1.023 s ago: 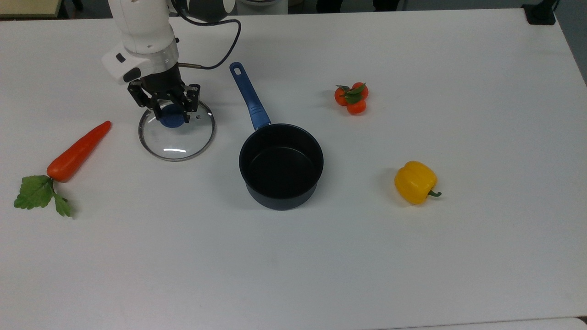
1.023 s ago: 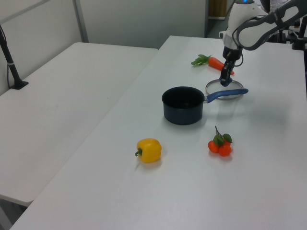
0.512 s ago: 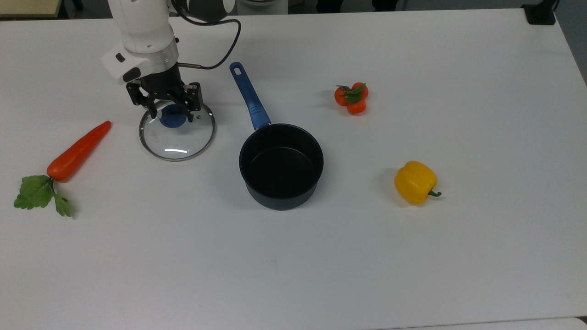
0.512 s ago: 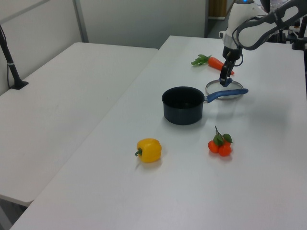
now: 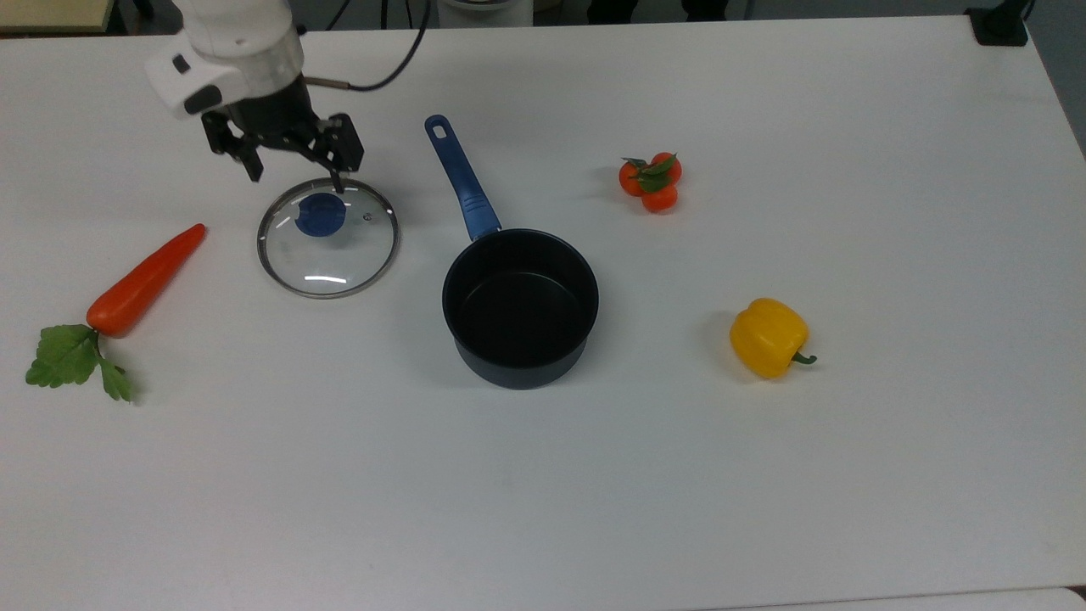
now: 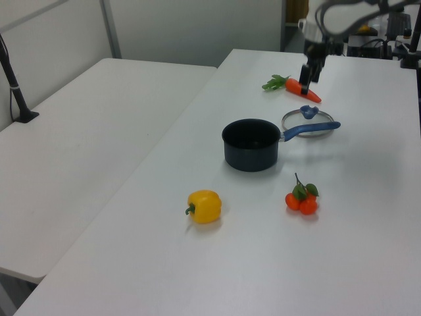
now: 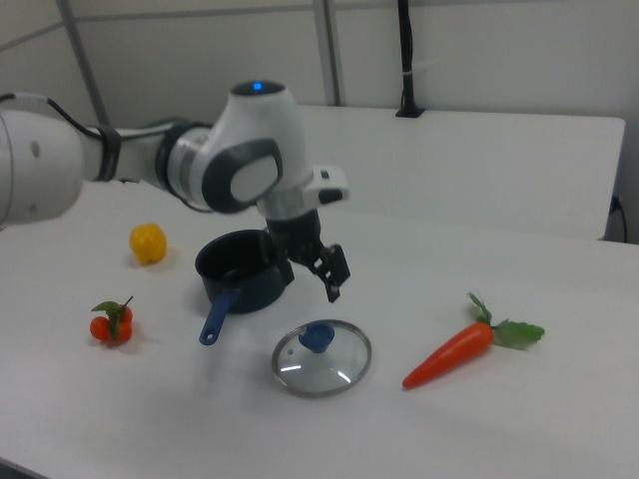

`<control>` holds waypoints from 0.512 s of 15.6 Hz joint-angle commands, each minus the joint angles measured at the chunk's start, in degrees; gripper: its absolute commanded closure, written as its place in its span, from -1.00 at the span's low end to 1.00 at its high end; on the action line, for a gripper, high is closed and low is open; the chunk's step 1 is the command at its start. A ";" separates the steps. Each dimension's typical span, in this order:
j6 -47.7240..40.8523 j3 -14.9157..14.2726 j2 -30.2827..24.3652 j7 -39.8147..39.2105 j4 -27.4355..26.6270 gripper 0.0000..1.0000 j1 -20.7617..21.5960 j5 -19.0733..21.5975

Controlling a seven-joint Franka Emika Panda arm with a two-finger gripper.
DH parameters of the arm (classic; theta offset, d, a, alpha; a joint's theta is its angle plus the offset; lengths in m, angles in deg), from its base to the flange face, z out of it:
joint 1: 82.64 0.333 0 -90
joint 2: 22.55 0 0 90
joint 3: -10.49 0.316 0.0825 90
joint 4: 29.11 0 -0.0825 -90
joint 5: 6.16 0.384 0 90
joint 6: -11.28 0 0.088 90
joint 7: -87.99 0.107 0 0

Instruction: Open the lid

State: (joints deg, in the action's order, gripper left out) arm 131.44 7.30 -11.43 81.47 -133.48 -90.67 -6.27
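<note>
The lid (image 5: 327,236) is round and made of clear glass, with a thin shiny metal rim, a round blue knob (image 5: 320,215) in the middle and a tiny vent hole beside the knob. It is laid flat on the smooth white bench (image 5: 594,475), knob up, just beside the saucepan (image 5: 520,305) and apart from it.

The saucepan is round, deep and dark blue, with a long blue handle (image 5: 461,180) that has a hole at its end. Nothing is seen inside the saucepan. In the top view the handle points up and away, and the lid lies to the left of it.

The claw (image 5: 294,176) is black, with thin fingers (image 5: 338,178), and is fixed to a smooth white arm. It is held wide, and nothing is held in it. In the right view it is seen up in the air above the lid, with a clear gap between the fingers and the blue knob.

An orange carrot (image 5: 144,280) with green leaves is seen at the top view's left of the lid. A bunch of small red tomatoes (image 5: 650,182) and a shiny yellow pepper (image 5: 768,337) are seen at the top view's right of the saucepan.
</note>
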 commanded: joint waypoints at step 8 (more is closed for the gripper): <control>-26.54 -0.76 -9.79 4.67 11.03 -1.00 12.85 -4.81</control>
State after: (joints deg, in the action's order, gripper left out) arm 109.71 7.54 -18.06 84.81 -121.84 -81.83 -9.40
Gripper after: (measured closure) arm 0.000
